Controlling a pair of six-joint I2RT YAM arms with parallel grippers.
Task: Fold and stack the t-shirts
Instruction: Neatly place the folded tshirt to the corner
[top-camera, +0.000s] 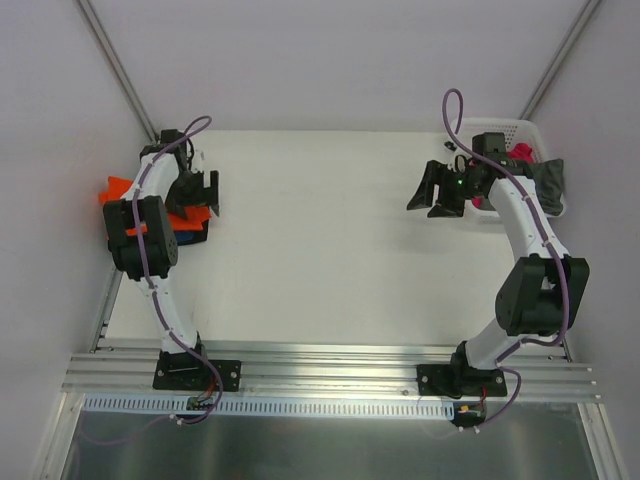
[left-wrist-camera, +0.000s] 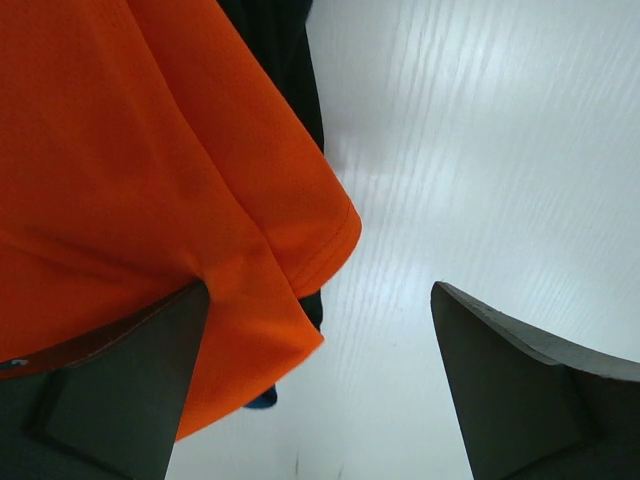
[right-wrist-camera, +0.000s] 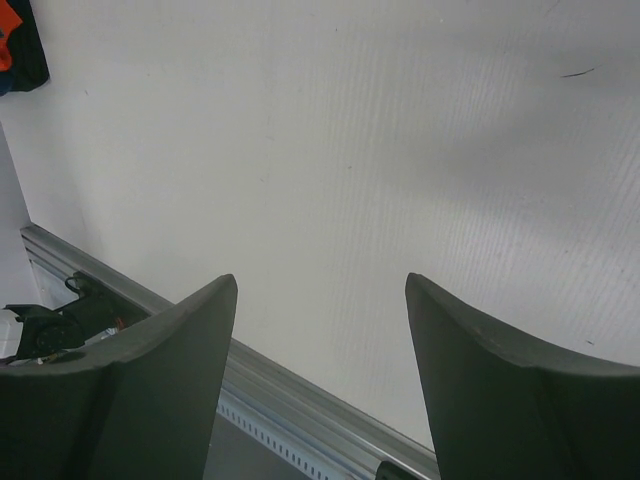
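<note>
Left claw (left-wrist-camera: 320, 290) and right claw (right-wrist-camera: 320, 285) are held wide, empty; nine-o'clock orange t-shirt (left-wrist-camera: 130, 150) may be snagged on withdrawal.

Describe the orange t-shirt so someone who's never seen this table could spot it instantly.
On the white table, go to the far-left side by the left arm. The orange t-shirt lies there over a navy t-shirt, the only bright orange cloth in sight.

Desk (top-camera: 320, 250): white, flat, faintly ribbed surface.
Lying on it:
- navy t-shirt (left-wrist-camera: 290, 90), directly on the surface beside the left fingers (left-wrist-camera: 110, 400), mostly covered by the orange t-shirt (left-wrist-camera: 130, 150), whose hem touches one finger;
- white lattice basket (top-camera: 520, 128), just behind the right fingers (top-camera: 428, 190).
</note>
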